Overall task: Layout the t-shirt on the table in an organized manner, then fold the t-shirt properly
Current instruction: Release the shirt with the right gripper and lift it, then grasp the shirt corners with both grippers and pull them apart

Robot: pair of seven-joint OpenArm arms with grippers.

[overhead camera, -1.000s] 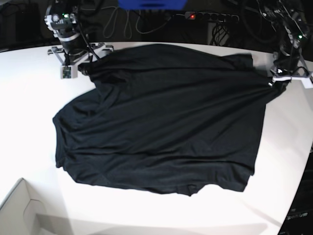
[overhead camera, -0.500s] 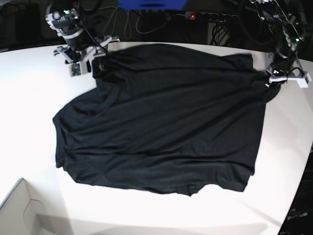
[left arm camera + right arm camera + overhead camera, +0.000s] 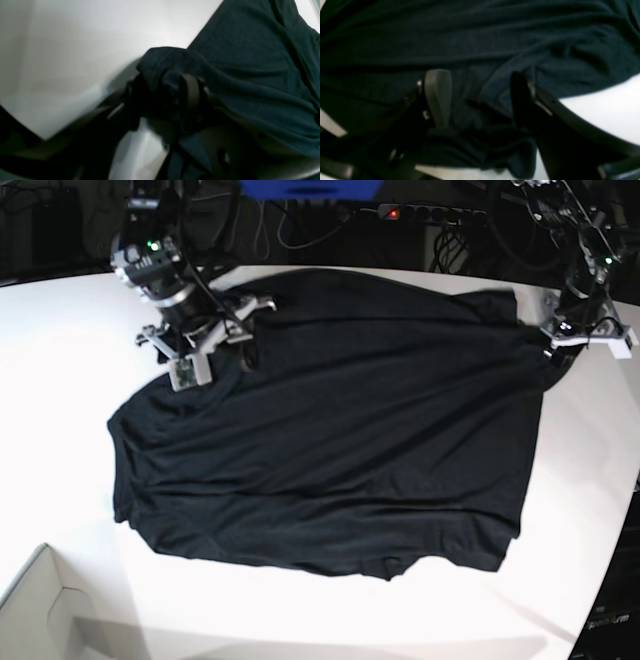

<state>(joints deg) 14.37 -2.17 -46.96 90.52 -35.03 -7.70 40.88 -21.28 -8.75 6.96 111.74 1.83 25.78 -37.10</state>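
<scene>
Right gripper (image 3: 236,338), on the base view's left, hangs with jaws spread wide over the far corner of the t-shirt (image 3: 330,430), gripping nothing. That black shirt sprawls across the white table (image 3: 60,360), its long axis running side to side. Over at the opposite far corner, the left gripper (image 3: 162,100) has a bunched fold between its jaws; clamped or loose, I cannot tell. Only the wrist views show the cloth between the jaws.

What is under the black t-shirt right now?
The white table shows all around the t-shirt, so it lies flat on it. Whatever the cloth covers is hidden.
</scene>
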